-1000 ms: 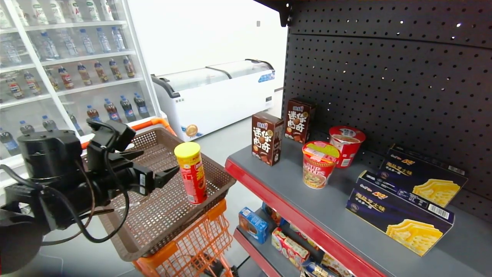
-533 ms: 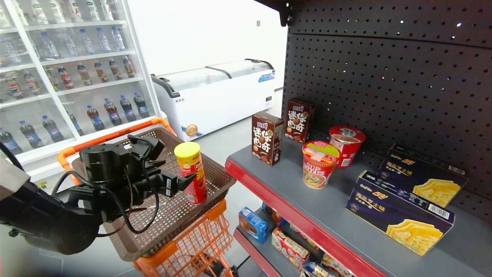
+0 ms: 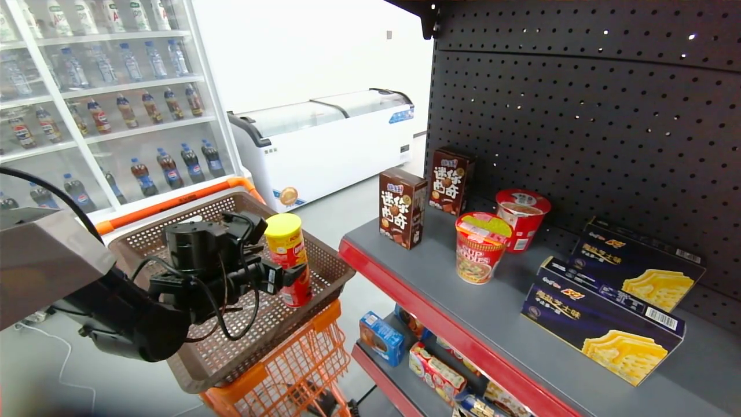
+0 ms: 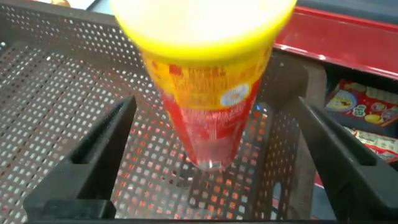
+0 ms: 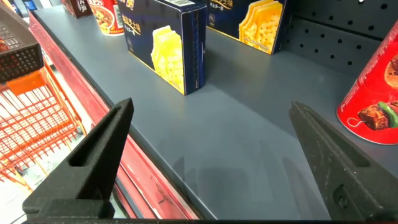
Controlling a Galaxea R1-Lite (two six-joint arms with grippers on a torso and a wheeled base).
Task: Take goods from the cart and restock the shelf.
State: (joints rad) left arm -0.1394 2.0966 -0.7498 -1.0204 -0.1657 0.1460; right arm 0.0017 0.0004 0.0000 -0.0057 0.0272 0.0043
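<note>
A red chip can (image 3: 288,260) with a yellow lid stands upright in the brown basket (image 3: 231,359) on top of the orange cart (image 3: 289,376). My left gripper (image 3: 291,275) is open, with one finger on each side of the can's lower half. In the left wrist view the can (image 4: 208,106) stands between the two black fingers (image 4: 93,162) of the left gripper (image 4: 211,124), with a gap on both sides. My right gripper (image 5: 210,109) is open over a bare part of the grey shelf (image 5: 236,143), holding nothing.
On the grey shelf (image 3: 440,272) stand two brown snack boxes (image 3: 402,207), two cup noodles (image 3: 479,246) and dark blue cracker boxes (image 3: 602,321). More goods (image 3: 382,339) lie on the lower shelf. A drinks cooler (image 3: 104,104) and a chest freezer (image 3: 324,139) stand behind the cart.
My left arm has moved forward over the basket toward the chip can. Its open fingers now straddle the can instead of standing short of it.
</note>
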